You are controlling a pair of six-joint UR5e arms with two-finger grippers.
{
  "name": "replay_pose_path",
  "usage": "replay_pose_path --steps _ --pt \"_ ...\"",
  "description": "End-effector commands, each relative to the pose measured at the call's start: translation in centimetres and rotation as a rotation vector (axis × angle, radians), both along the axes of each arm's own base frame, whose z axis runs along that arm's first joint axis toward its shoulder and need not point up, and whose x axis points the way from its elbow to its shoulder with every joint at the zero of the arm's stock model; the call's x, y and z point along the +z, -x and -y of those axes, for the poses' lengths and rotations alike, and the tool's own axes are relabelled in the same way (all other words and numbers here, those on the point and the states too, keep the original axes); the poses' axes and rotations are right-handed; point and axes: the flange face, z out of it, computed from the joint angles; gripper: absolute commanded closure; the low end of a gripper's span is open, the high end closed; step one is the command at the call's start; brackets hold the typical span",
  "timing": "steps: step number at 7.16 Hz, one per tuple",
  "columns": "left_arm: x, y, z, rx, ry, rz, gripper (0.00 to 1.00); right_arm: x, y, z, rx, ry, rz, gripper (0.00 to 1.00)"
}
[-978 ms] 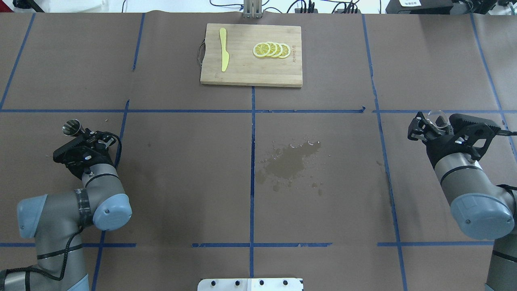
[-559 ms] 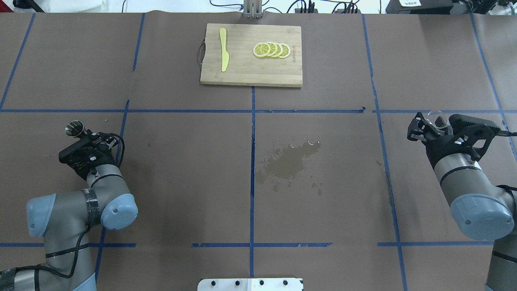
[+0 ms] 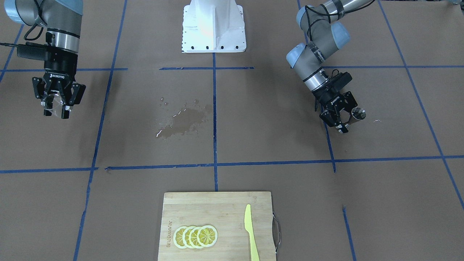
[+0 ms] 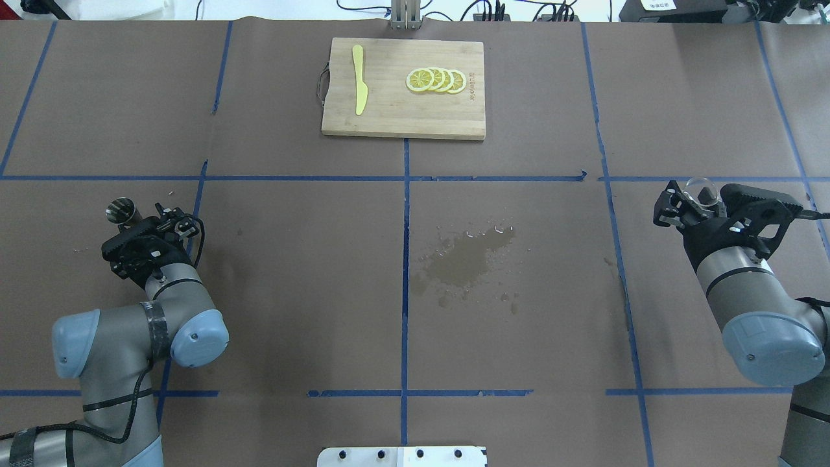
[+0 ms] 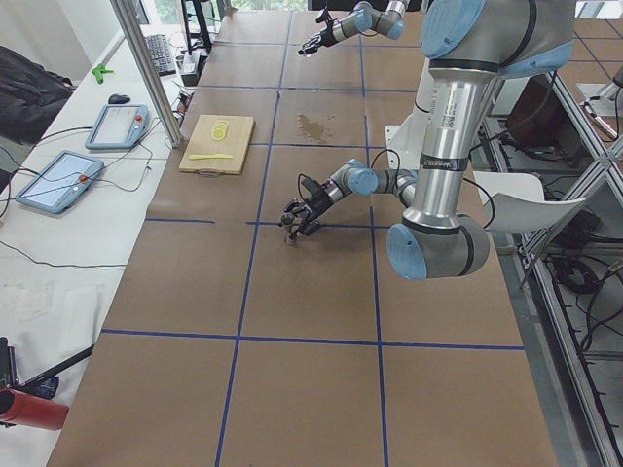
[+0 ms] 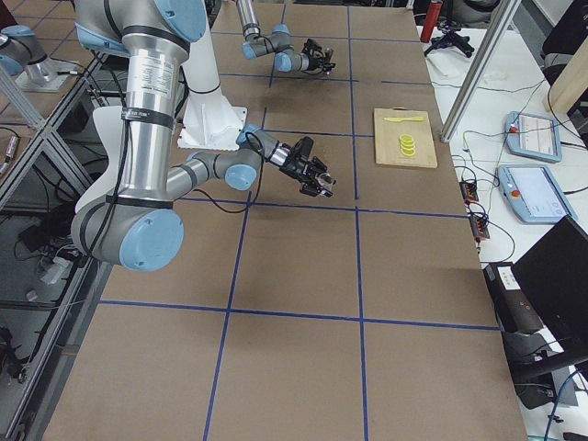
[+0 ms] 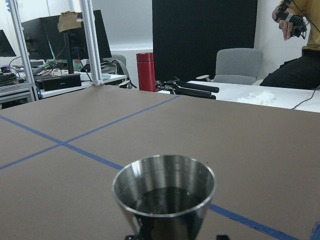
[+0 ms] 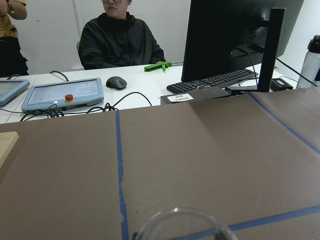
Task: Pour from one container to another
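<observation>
Left gripper (image 3: 348,120) opening to release small silvery steel hourglass jigger (image 4: 120,210), well to robot's left of wet spill patch (image 4: 463,258) | right gripper (image 3: 56,108) clamps small clear glass cup (image 4: 703,191), well to spill's other side | wrist views: fingers cut off, jigger's interior visible, cup only a rim sliver.

A robotics lab: teach pendants (image 5: 119,126) and a monitor (image 8: 227,37) on benches beside the blue-taped table (image 4: 292,292) — aluminium posts (image 5: 146,68) at its edge.
</observation>
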Motion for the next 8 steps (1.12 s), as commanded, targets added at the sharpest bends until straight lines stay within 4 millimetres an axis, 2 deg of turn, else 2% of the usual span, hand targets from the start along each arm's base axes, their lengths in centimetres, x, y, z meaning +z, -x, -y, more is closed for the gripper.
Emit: replay_pose_path --steps 1,3,4,7,8 --pt "-1.0 0.2 -0.1 0.002 -0.003 -0.019 0.0 0.0 0.3 -0.3 -0.005 -0.005 -0.002 1.0" --pt "-2.6 1.4 -0.9 0.019 0.047 -0.004 0.0 -0.1 1.1 -1.1 -0.007 -0.027 -0.015 1.0" --pt "-3.9 1.1 -2.6 0.064 0.082 0.003 0.0 -0.1 1.5 -1.5 -0.011 -0.033 -0.013 1.0" --pt "-5.4 -0.7 -8.1 0.167 0.18 0.0 0.0 1.7 3.2 -2.7 0.005 -0.042 -0.017 1.0" --pt "-6.2 -0.8 -9.1 0.186 0.187 -0.009 0.0 2.2 3.3 -2.7 0.011 -0.04 -0.019 1.0"
